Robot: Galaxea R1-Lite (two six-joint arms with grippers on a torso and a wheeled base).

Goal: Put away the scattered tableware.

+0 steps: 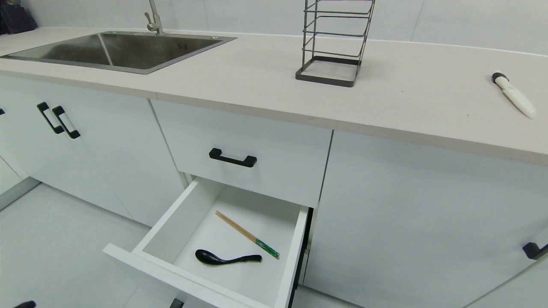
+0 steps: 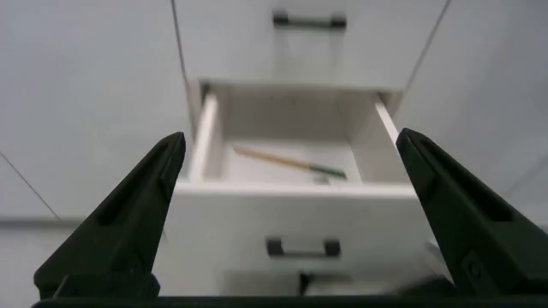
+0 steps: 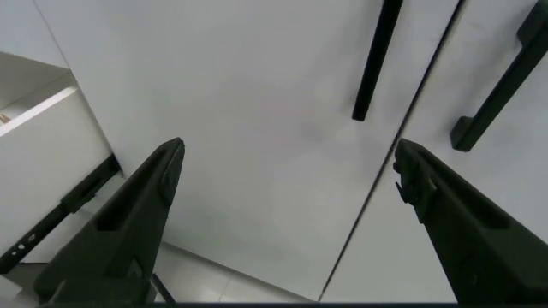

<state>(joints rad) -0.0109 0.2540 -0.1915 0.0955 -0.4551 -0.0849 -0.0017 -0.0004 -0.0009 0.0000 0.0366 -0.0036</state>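
Chopsticks (image 1: 247, 234) and black spoon (image 1: 227, 258) already lie in the open drawer (image 1: 184, 282), the white utensil (image 1: 513, 95) lies far right on the counter (image 1: 257, 85), and the left gripper (image 2: 291, 141) and right gripper (image 3: 287, 150) are spread apart, empty.

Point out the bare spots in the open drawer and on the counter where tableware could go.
Drawer: bare along the left wall beside the chopsticks, and in the back right corner; crowded at the middle and front, where chopsticks and black spoon lie. Countertop: wide bare stretches between sink and rack, and between rack and knife.
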